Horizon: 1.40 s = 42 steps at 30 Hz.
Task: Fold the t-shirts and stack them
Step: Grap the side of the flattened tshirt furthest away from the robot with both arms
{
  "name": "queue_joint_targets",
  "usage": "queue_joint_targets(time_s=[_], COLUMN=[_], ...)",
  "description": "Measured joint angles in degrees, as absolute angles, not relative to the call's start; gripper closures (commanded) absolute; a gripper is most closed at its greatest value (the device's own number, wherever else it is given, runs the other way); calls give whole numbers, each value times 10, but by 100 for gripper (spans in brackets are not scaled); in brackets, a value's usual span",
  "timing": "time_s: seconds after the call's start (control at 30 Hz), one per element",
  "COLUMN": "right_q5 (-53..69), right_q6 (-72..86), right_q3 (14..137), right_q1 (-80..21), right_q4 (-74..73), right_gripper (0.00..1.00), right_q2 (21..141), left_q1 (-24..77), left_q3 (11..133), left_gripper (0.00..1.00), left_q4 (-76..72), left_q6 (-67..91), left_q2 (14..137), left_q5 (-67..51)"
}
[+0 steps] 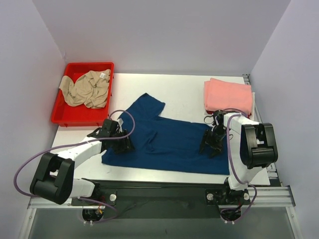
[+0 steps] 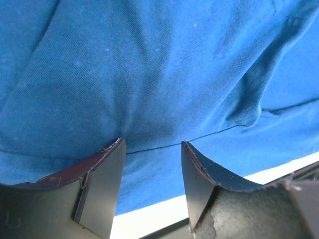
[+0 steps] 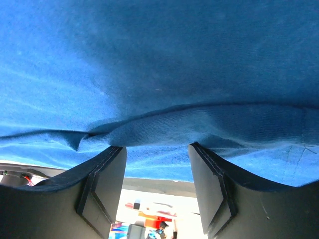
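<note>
Top view: navy blue tee point(image 1: 172, 142) spread flat mid-table point(image 1: 184, 87), one sleeve toward the back of the table; no print can be made out. Beige tee point(image 1: 88, 88) crumpled in the bin. Salmon-pink tee point(image 1: 228, 95) folded at the far right. Left gripper point(image 1: 125, 143) at the navy tee's left edge, right gripper point(image 1: 209, 144) on its right part; jaw gaps unreadable here. Left wrist view: fingers point(image 2: 107, 181) wide apart over the hem seam, nothing clamped. Right wrist view: fingers point(image 3: 107, 184) wide apart, a raised cloth ridge at their tips; contact unclear.
</note>
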<state>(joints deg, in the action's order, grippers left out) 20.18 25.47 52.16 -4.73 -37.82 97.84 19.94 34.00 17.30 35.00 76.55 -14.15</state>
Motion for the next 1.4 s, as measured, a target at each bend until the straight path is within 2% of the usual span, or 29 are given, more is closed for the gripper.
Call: queue_joint_targets(time_s=[0.63,0.9,1.13,1.4], right_q5=[179,151,98,63], right_q6=[257,249,216,198], right_q3=[486,553,598,601], right_q1=[-44,-18,22,38], right_q4=[-411,-424,-404,-347], right_gripper=[45,44,57,61], right_q2=[957,893,884,951], left_q1=[281,281,269,261], left_q3=[354,469,564,565], left_gripper=[40,38,37,38], left_q4=[327,405,379,344], left_q6=[383,358,351,369], left_q2=[740,729,750,770], left_q5=[-138,-91,-75,-72])
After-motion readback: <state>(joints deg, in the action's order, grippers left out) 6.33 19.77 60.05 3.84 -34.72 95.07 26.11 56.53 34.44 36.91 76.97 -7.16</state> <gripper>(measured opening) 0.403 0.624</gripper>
